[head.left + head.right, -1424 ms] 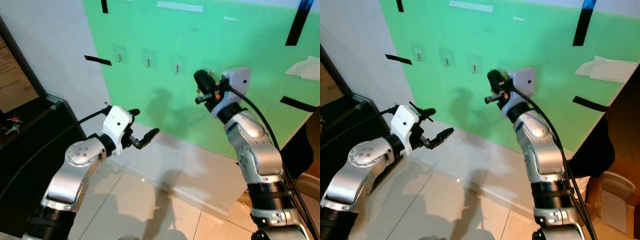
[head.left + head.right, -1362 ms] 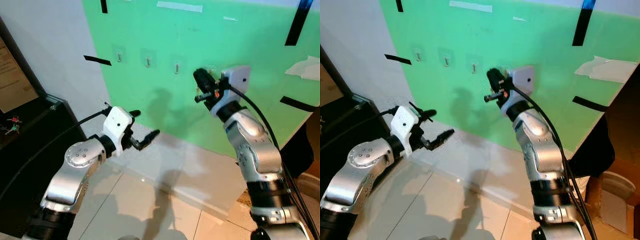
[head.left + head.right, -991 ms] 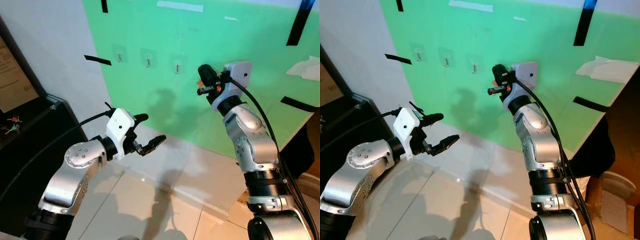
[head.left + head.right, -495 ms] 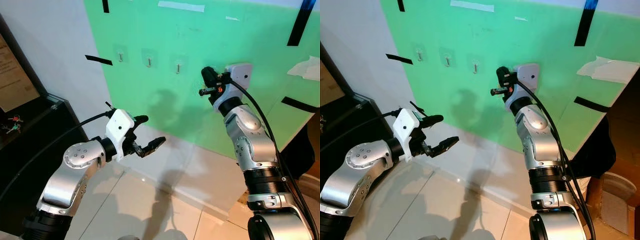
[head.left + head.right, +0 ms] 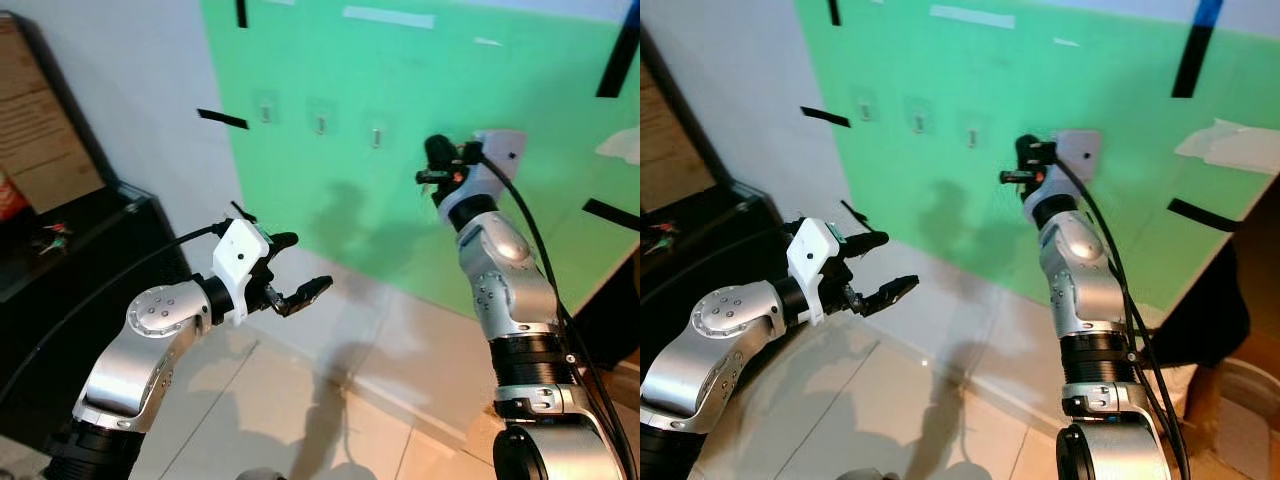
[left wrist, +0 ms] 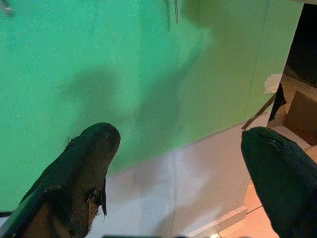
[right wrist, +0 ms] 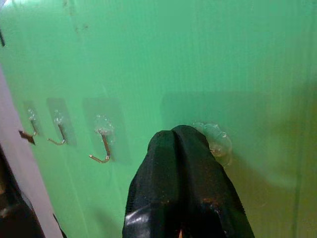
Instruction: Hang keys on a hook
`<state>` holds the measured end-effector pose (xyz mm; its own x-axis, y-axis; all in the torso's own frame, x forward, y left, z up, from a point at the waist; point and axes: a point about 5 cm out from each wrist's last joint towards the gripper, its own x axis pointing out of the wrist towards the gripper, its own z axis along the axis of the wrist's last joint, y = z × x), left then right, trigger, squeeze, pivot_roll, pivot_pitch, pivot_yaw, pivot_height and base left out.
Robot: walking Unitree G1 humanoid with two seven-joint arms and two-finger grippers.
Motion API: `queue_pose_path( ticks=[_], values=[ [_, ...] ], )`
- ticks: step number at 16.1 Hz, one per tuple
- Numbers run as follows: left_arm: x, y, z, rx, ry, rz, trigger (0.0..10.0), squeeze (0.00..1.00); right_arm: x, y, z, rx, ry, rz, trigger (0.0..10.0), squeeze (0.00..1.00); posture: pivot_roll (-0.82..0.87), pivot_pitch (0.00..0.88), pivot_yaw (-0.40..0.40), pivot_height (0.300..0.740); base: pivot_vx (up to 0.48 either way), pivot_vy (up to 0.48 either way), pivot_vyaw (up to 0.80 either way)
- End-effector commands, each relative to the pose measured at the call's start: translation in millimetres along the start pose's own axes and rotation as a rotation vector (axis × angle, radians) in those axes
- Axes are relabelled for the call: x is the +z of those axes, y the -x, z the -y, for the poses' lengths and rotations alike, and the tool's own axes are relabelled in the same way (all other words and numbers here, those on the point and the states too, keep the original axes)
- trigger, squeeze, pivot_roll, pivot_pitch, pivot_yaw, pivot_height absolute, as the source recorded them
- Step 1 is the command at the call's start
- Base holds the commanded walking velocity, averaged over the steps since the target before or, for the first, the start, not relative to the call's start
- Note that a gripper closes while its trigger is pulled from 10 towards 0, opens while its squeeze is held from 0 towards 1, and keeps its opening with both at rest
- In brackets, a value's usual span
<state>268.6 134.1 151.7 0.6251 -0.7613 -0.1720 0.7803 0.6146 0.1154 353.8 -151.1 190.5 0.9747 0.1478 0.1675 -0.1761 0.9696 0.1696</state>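
Observation:
Three metal hooks [image 5: 265, 110] [image 5: 320, 123] [image 5: 377, 136] hang in a row on the green wall [image 5: 330, 200]. My right gripper [image 5: 437, 160] is raised against the wall just right of them. Its fingers [image 7: 183, 163] are pressed shut, tips at a clear fourth hook base [image 7: 217, 141]. A short dark stub and an orange bit, seemingly the keys [image 5: 430, 177], stick out at the gripper's side. My left gripper [image 5: 300, 265] hangs open and empty lower down, off the wall, its fingers [image 6: 84, 168] wide apart.
A black cabinet [image 5: 110, 220] stands at the left with another small bunch of red and green keys [image 5: 50, 238] on top. A brown board [image 5: 40, 130] leans behind it. Black tape strips [image 5: 222, 118] mark the wall. Pale floor tiles [image 5: 280, 420] lie below.
My right gripper has shifted a little, right of the third hook, and stays shut. The left arm has shifted slightly right. The camera has panned a little.

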Motion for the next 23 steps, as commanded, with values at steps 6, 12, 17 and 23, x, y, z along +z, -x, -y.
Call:
queue_pose_path(
  ticks=[6, 12, 17, 23],
  values=[
    [1, -0.4, 0.9, -0.009, -0.033, -0.012, 10.0, 0.00, -4, 12.6, 17.1, -0.068, 0.099, 0.020, 10.0, 0.00, 0.00, 0.000, 0.042, 0.740, 0.000, 0.000, 0.00],
    [1, -0.2, 1.1, -0.012, -0.047, -0.019, 10.0, 0.00, -3, 12.1, 20.8, -0.023, 0.260, 0.040, 10.0, 0.00, 0.01, 0.000, 0.040, 0.740, 0.000, 0.000, 0.00],
    [2, -0.6, -0.8, -0.008, -0.056, -0.023, 10.0, 0.00, -6, 11.7, 25.1, -0.028, 0.286, 0.057, 10.0, 0.00, 0.01, 0.000, 0.046, 0.740, 0.000, 0.000, 0.00],
    [3, -0.8, -2.0, -0.006, -0.067, -0.026, 10.0, 0.00, -11, 14.5, 39.9, -0.172, 0.044, 0.064, 10.0, 0.00, 0.01, 0.000, 0.051, 0.740, 0.000, 0.000, 0.00]
  ],
)
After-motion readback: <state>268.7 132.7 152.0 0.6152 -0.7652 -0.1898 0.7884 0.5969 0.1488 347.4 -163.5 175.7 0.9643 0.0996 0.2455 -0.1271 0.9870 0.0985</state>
